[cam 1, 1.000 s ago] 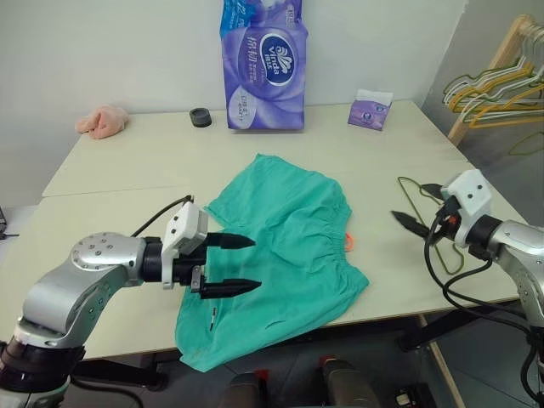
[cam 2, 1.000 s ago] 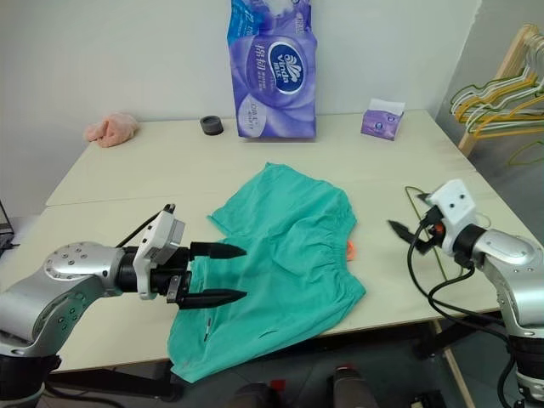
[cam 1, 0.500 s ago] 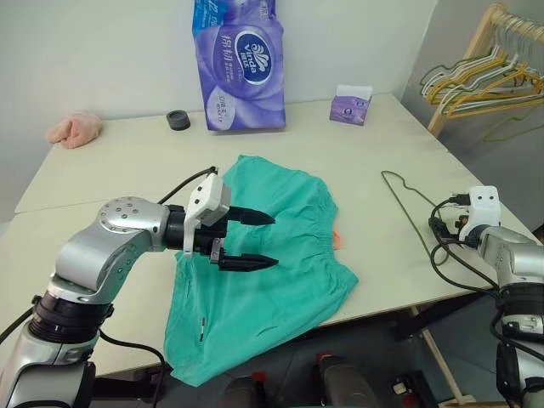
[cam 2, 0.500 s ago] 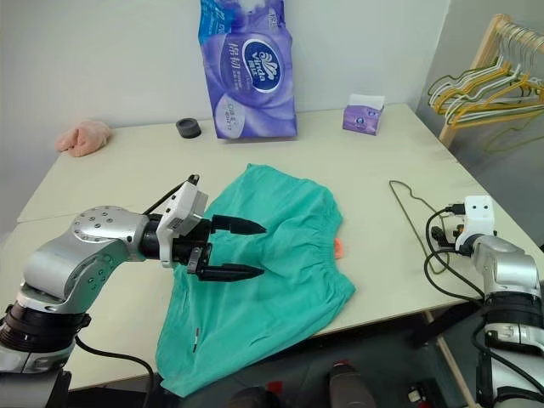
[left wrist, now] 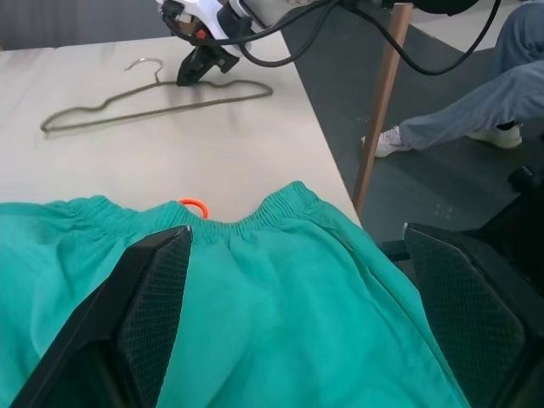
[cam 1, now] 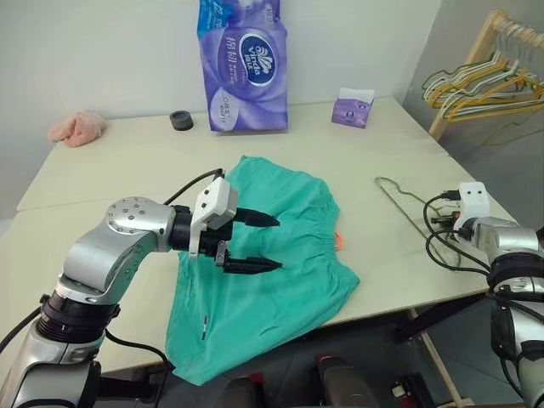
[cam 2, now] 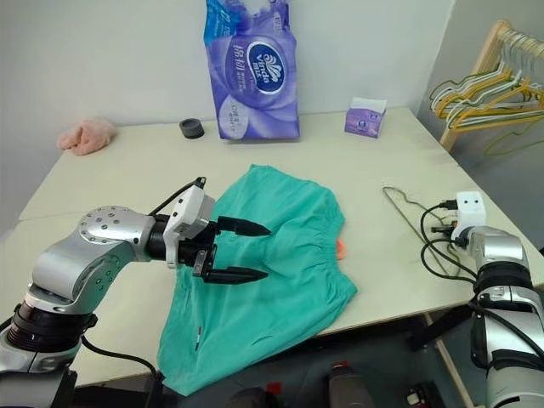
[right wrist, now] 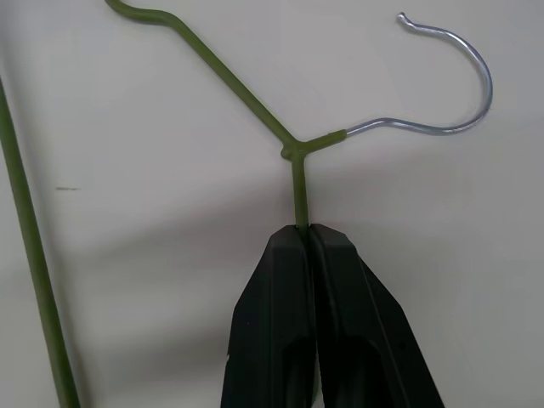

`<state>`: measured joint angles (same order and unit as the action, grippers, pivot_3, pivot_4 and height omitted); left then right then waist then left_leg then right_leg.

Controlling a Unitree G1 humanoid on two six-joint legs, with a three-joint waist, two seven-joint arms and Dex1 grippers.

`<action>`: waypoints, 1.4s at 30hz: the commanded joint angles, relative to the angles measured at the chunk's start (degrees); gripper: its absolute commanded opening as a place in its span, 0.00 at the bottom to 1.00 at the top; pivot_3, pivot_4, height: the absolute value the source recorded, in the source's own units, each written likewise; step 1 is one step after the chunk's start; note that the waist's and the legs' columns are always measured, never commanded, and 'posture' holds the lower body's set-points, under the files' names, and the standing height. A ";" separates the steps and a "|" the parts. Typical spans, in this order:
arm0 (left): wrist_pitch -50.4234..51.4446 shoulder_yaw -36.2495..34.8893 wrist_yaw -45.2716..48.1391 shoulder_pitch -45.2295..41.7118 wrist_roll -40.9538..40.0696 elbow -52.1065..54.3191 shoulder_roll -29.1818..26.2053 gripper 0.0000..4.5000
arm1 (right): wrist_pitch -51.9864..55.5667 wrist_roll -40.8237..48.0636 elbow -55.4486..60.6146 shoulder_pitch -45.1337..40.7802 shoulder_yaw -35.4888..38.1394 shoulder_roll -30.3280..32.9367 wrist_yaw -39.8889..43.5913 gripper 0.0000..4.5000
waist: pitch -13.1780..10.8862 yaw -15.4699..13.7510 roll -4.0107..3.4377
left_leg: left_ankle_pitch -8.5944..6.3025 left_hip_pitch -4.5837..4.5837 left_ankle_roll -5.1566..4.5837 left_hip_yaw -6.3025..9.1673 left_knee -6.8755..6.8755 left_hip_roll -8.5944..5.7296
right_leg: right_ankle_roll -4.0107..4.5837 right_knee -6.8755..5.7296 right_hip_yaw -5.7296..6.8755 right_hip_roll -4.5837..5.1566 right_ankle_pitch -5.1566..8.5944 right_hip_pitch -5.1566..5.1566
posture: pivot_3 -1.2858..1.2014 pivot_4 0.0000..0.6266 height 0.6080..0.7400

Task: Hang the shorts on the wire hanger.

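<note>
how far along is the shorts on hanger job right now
Early stage. Done: the right gripper has shut on the wire hanger, just below its neck, flat on the table. In hand: the open left gripper hovers over the shorts. Left: hanging them.

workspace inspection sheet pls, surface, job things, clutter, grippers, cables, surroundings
surface: pale table, two joined tops.
job's things: shorts spread flat, one leg hanging over the near edge; wire hanger flat on the table to their right.
clutter: purple tissue pack, small tissue box, black ring, pink cloth along the far edge.
grippers: left gripper open over the shorts; right gripper shut on the hanger's wire below the hook.
cables: black loops at the right wrist.
surroundings: hanger rack at right; a person's leg beside the table.
</note>
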<state>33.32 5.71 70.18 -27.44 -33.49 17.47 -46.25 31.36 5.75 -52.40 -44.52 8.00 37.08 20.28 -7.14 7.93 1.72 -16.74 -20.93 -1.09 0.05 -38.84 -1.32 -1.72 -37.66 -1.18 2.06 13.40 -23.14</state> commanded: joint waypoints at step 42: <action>-0.55 -1.80 -2.20 -6.29 8.33 -20.36 4.67 0.97 | -54.08 -17.01 53.78 5.85 -18.57 0.02 15.07 0.00 | -0.24 0.39 -0.39 | -0.07 -0.07 0.12 0.05 0.01 0.05 | -0.01 -0.10 0.01 0.24 -0.01 -0.20 | 0.43 0.15 1.00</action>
<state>33.13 4.93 68.11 -32.98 -24.72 -5.20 -41.38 -22.10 -12.26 -0.96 -36.86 -11.41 37.29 35.03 -7.38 8.32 1.33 -16.81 -21.00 -0.97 0.10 -38.83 -1.27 -1.73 -37.76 -1.17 2.30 13.39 -23.33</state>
